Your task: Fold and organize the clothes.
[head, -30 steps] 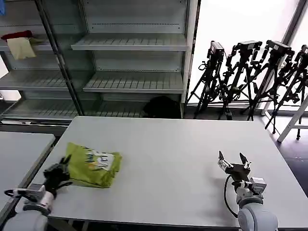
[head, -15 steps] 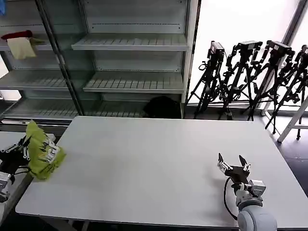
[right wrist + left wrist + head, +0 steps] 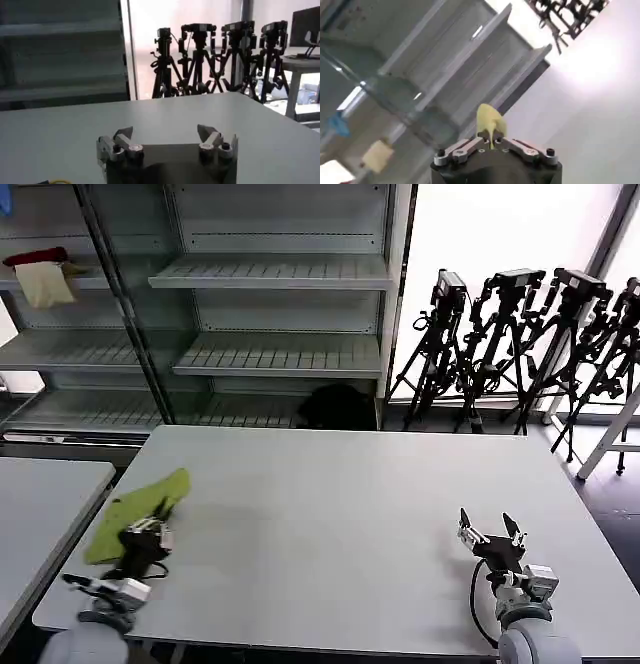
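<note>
The left pincer [image 3: 150, 531] is clamped on the lime T-shirt [image 3: 140, 502] at the near left corner of the tabletop [image 3: 350, 524], with cloth pinched between its jaws. Held in the air so near the left edge, the shirt could slide off or unfold if dragged. The right pincer [image 3: 492, 532] waits near right, jaws apart. No print or writing is readable.

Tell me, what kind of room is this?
Probably a robot test lab or studio. Bare metal shelves line the back wall, a row of black camera tripods stands by the bright window, and a yellow-green T-shirt is held above a plain grey table.
</note>
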Controlling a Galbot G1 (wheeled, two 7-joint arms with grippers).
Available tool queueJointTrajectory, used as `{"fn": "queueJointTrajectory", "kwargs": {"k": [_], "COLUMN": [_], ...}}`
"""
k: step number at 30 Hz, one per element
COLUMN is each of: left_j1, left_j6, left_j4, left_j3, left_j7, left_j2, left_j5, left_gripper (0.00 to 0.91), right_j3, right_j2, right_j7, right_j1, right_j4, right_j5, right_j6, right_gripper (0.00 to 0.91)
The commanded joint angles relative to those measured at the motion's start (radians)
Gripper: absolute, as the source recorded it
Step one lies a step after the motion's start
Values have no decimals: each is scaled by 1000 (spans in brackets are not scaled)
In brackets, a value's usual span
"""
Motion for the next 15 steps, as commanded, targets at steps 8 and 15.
{"fn": "queueJointTrajectory", "kwargs": {"k": [8, 15], "left_j1": [-225, -254], "left_j6": [308, 347], "left_j4": [15, 39], "left_j3": [560, 640], "left_j7": [-196, -209], "left_j2": [-136, -180], "left_j5": [-347, -380], "left_gripper": [907, 907], "right_j3": [-19, -50], "right_j2": [10, 12], "right_j7": [1, -43], "right_j1": [8, 9], "right_j4": [16, 53], "right_j5": [-7, -8], "right_j6": [-10, -67], "right_gripper": [907, 907]}}
